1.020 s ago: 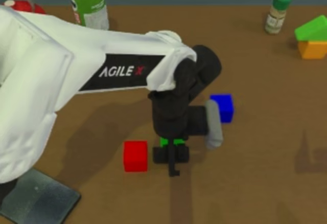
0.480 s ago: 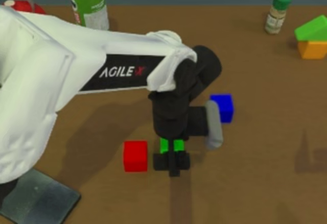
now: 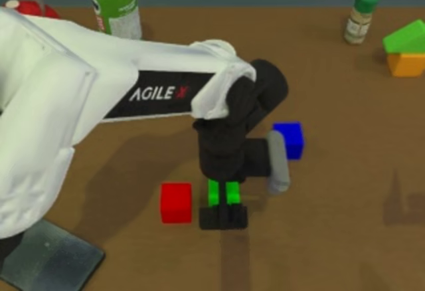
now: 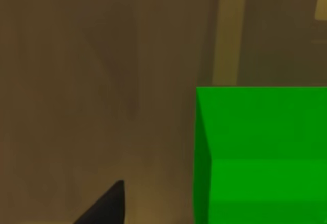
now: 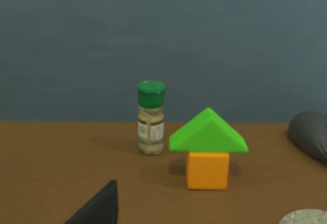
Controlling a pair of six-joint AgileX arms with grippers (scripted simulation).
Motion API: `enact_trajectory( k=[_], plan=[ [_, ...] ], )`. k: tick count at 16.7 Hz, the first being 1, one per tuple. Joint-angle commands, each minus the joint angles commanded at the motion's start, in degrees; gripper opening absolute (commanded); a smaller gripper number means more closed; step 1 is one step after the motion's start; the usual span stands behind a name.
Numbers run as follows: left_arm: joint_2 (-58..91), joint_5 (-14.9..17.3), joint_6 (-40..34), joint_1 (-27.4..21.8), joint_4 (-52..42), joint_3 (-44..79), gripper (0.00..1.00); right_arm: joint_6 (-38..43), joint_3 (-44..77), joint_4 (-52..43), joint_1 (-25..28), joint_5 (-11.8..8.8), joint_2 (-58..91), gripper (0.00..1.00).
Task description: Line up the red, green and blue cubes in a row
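Note:
The red cube (image 3: 176, 202) lies on the table left of centre. The green cube (image 3: 223, 193) sits just right of it, mostly hidden under my left gripper (image 3: 224, 216), which points straight down over it. In the left wrist view the green cube (image 4: 265, 152) fills the side of the picture, and one dark fingertip (image 4: 110, 203) stands apart from it with bare table between: the gripper is open. The blue cube (image 3: 289, 139) rests farther right and back. My right gripper (image 5: 163, 216) is out of the top view and parked; one fingertip (image 5: 104, 203) shows.
A green-labelled can (image 3: 114, 2) stands at the back left. A green-lidded spice jar (image 3: 362, 15) and a green wedge (image 3: 404, 36) on an orange block (image 3: 406, 64) stand at the back right. A dark base plate (image 3: 46, 258) lies at the front left.
The left gripper has shifted over the green cube, so more of its top shows, and the finger that stuck out toward the front edge no longer does. No cube has moved.

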Motion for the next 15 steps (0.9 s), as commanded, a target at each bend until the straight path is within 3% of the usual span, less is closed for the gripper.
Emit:
enact_trajectory(
  k=[3, 10, 15],
  plan=[
    [-0.34, -0.02, 0.17, 0.02, -1.00, 0.80, 1.00, 0.00, 0.00, 0.00, 0.00, 0.00, 0.00, 1.00],
    [-4.88, -0.05, -0.13, 1.12, -13.23, 8.26, 1.00, 0.00, 0.00, 0.00, 0.00, 0.00, 0.00, 1.00],
    [-4.91, -0.05, -0.13, 0.87, -13.48, 8.41, 1.00, 0.00, 0.01, -0.01, 0.00, 0.00, 0.01, 1.00]
  ],
)
